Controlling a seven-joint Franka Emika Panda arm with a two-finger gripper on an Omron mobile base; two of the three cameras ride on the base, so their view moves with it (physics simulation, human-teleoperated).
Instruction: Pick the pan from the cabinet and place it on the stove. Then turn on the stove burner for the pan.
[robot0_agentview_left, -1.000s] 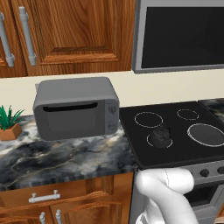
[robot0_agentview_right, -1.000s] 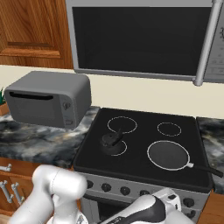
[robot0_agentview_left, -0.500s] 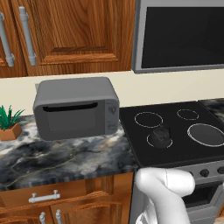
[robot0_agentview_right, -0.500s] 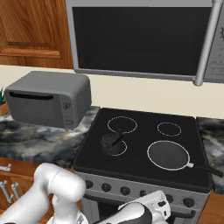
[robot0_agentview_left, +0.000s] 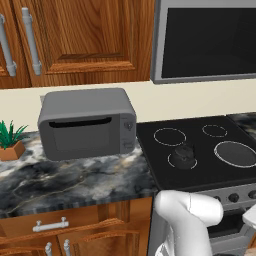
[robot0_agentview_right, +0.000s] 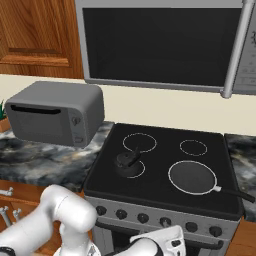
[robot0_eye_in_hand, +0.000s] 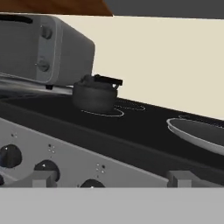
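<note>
1. The pan (robot0_agentview_right: 192, 177) sits flat on the stove (robot0_agentview_right: 155, 192), on the largest burner ring (robot0_agentview_left: 235, 153) at the front right of the cooktop; its thin black handle runs toward the front right corner.
2. A small dark kettle (robot0_agentview_right: 127, 161) stands on the front left ring, well apart from the pan.
3. The gripper (robot0_eye_in_hand: 109, 179) is low in front of the stove's steel front, level with the row of dark knobs (robot0_eye_in_hand: 46, 167); its two finger tips (robot0_eye_in_hand: 39, 178) stand spread wide, with nothing between them.
4. A grey toaster oven (robot0_agentview_left: 87, 122) stands on the marble counter (robot0_agentview_left: 75, 177) just left of the stove's left edge.
5. The wooden cabinet (robot0_agentview_left: 80, 37) hangs above the counter, doors closed, beside the microwave (robot0_agentview_right: 160, 42).
</note>
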